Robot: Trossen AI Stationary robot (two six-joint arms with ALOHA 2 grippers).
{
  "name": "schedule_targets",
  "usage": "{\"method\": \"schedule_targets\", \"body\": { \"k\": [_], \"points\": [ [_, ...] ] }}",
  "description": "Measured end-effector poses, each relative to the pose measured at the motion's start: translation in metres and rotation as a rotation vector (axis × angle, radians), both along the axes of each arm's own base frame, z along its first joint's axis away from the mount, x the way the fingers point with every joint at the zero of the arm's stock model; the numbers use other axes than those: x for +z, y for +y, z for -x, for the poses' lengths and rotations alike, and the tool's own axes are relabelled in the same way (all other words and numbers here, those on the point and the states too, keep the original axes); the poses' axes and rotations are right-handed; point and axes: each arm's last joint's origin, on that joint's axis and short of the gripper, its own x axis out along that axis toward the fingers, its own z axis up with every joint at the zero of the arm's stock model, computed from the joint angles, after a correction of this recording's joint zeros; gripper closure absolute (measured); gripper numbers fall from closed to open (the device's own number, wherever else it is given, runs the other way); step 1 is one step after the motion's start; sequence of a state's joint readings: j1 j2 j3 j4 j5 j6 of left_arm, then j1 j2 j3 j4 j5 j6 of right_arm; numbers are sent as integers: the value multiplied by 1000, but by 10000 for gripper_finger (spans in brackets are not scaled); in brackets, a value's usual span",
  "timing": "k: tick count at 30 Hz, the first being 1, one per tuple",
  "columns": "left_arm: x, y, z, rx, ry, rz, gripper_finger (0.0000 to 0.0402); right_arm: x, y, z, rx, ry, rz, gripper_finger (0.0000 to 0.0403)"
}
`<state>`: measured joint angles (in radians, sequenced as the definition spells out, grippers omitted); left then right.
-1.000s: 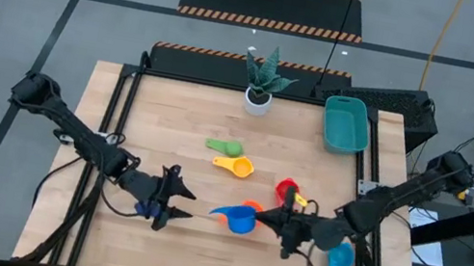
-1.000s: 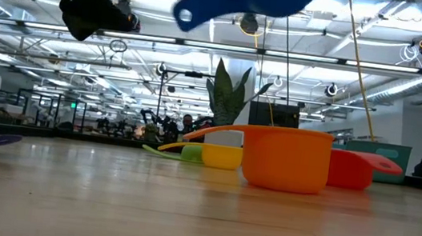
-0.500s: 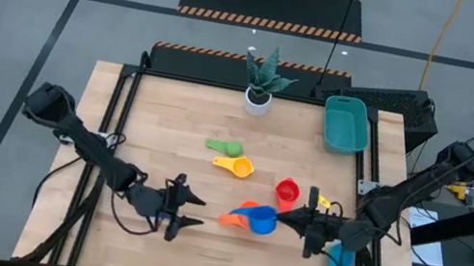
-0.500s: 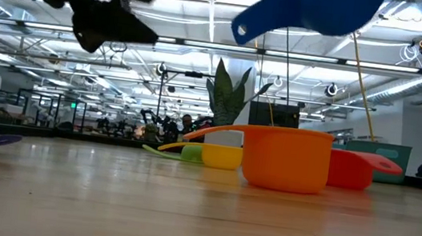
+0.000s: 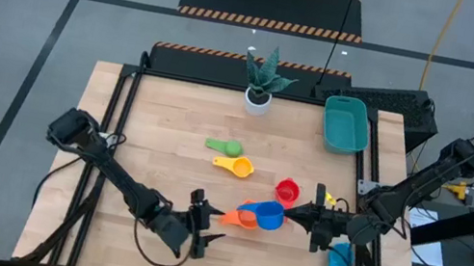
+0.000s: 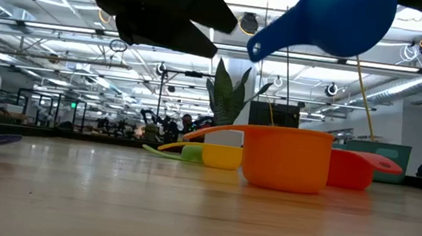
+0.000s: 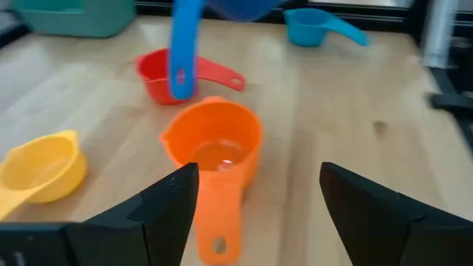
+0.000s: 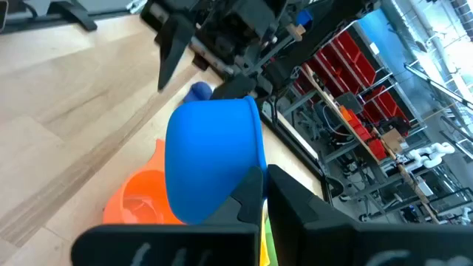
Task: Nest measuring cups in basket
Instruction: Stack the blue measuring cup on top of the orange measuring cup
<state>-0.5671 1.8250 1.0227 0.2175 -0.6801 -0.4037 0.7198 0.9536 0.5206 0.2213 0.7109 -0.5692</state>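
High view, right gripper [image 5: 292, 217]: we saw its fingers clamped on the blue cup [image 5: 267, 216], held in the air over the orange cup [image 5: 244, 218].
Left gripper [image 5: 207, 231]: near the table's front edge, fingers spread apart, holding nothing, pointed at the orange cup.
Other cups: red [image 5: 286, 192], yellow [image 5: 237, 165] and green [image 5: 226, 147] lay mid-table; light blue [image 5: 338, 261] sat at the right edge.
Basket [image 5: 346, 125]: back right corner, no cups in it.
Plant pot [image 5: 257, 100]: back centre.
Writing: we could read none.
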Motion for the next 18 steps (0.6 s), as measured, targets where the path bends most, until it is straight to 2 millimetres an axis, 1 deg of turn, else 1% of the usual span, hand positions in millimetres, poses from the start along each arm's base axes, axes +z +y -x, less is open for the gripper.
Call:
{"method": "schedule_targets", "body": {
  "k": [4, 9, 12, 18],
  "points": [
    [-7, -5, -9, 75, 25, -35, 97, 3, 0, 4, -8, -18, -8, 403],
    [-29, -10, -14, 82, 74, -74, 85, 5, 2, 8, -13, -31, -7, 403],
    [-42, -8, -15, 88, 115, -104, 83, 5, 3, 10, -19, -35, -4, 403],
    [-46, 7, -19, 120, 178, -129, 82, 4, 4, 9, -15, -31, -2, 403]
  ]
}}
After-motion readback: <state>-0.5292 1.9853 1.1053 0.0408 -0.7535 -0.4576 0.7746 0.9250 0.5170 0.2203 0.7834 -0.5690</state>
